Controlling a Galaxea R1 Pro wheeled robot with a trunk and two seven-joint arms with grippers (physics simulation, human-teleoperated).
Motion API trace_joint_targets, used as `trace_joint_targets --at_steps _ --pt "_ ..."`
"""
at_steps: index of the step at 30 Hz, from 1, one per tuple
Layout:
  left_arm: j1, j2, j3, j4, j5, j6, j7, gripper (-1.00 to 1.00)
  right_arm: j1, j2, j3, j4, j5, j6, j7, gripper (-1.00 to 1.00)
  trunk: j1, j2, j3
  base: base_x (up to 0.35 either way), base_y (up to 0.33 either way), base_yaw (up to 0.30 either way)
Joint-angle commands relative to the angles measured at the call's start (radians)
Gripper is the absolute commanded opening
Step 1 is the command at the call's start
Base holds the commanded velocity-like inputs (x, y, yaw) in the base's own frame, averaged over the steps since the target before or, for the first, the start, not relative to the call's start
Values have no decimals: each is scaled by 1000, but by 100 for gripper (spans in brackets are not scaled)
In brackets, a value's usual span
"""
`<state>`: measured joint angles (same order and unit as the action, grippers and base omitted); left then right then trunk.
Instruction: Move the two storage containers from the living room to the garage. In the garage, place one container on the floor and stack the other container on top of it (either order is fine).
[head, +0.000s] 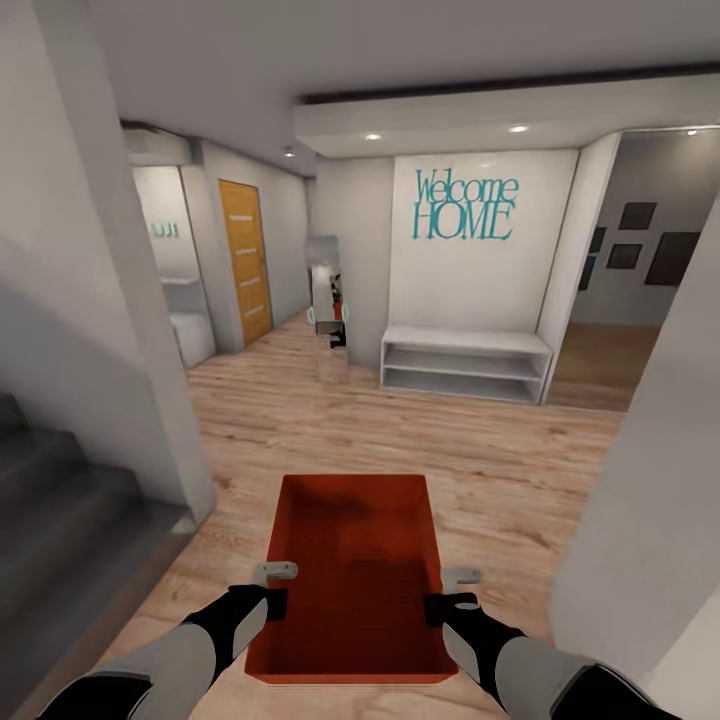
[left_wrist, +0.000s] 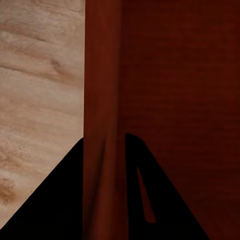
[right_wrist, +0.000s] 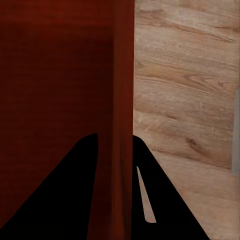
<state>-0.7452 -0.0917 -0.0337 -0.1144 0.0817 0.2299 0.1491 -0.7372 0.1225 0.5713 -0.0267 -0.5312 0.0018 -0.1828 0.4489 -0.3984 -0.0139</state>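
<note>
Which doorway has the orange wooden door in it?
The one on the left wall down the hall has the orange door. The wide opening on the right has no door and shows dark picture frames inside.

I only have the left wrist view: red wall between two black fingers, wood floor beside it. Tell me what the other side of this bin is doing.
Observer: The right gripper is shut on the opposite long wall of the storage container, one finger inside, one outside, mirroring the left gripper.
Operator: Give me what's ahead.
Observer: Across the wood floor, a white low shelf unit stands against a wall bearing teal "Welcome HOME" lettering.
Operator: Report any exits.
Observer: An orange-brown door sits ahead on the left; an opening to a room with dark picture frames is on the right.
Operator: Check the bin's contents.
Observer: From the head view, the container looks empty.
</note>
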Motion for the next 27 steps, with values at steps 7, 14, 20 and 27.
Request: trace_joint_targets --at_steps 7,14,20,27 --pt "0 0 11 -3 -8 6 7 -100 -1 3 16 0 -13 0 2 -100 1 -2 -1 322 0 0" --pt "0 0 11 -3 -8 6 7 -100 0 3 16 0 -13 0 2 -100 1 -2 -1 322 0 0" --pt "0 0 11 -4 -8 6 7 -100 -1 3 16 0 -13 -3 2 -100 1 -2 -1 322 0 0" --pt "0 0 11 -4 -8 6 7 -100 0 3 16 0 -13 -3 2 -100 1 -2 -1 322 0 0"
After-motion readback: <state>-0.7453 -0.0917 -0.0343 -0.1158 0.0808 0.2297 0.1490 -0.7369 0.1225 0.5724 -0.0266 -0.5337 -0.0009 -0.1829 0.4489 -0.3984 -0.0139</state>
